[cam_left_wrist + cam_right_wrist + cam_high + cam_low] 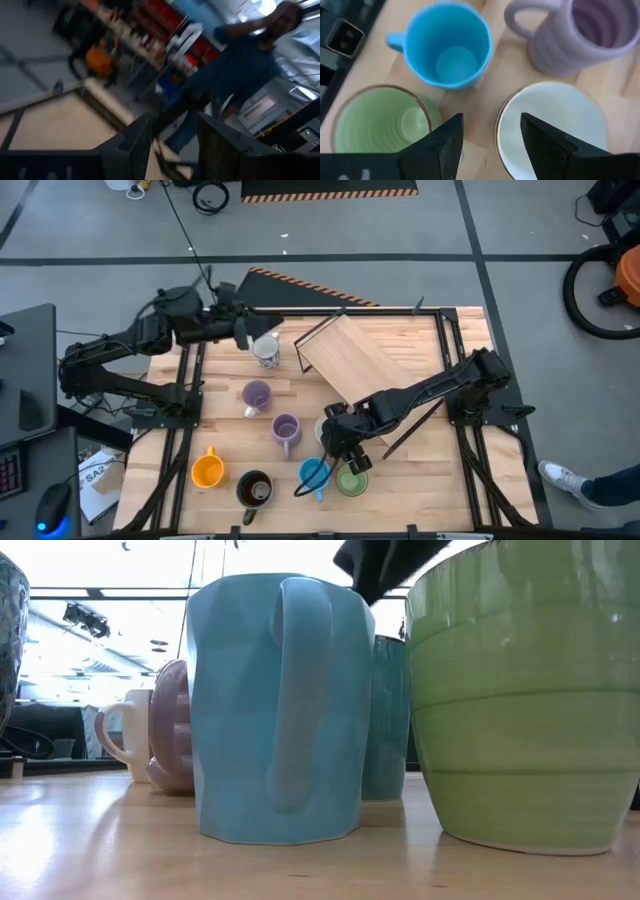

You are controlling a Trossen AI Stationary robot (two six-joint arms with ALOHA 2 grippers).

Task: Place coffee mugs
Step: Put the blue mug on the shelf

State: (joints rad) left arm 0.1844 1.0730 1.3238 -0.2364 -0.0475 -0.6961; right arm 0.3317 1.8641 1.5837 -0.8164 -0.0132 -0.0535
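The right gripper (pixel 338 448) hangs low over the front middle of the wooden desk (pixel 420 470), its jaws standing about half open and holding nothing; in the right wrist view its two dark fingers (pixel 440 150) frame a gap of bare wood between the green mug (pixel 380 125) and a white mug (pixel 552 127), with the blue mug (pixel 447 45) and a ribbed lavender mug (pixel 580 35) beyond them. All four stand upright with their mouths up. From above, the blue mug (pixel 315 474) and green mug (pixel 352 480) sit just beside each other near the front edge, with the dark brown mug (pixel 255 490) and the orange mug (pixel 207 471) further along the same edge. One lavender mug (pixel 286 430) stands just behind the blue one, and the second lavender mug (pixel 256 395) is near it, toward the back. Another white mug (pixel 266 351) stands at the back of the desk, just beside the left gripper (pixel 245 332), whose jaws are parted and empty in the left wrist view. A slanted wooden board (pixel 355 360) lies across the middle back of the desk.
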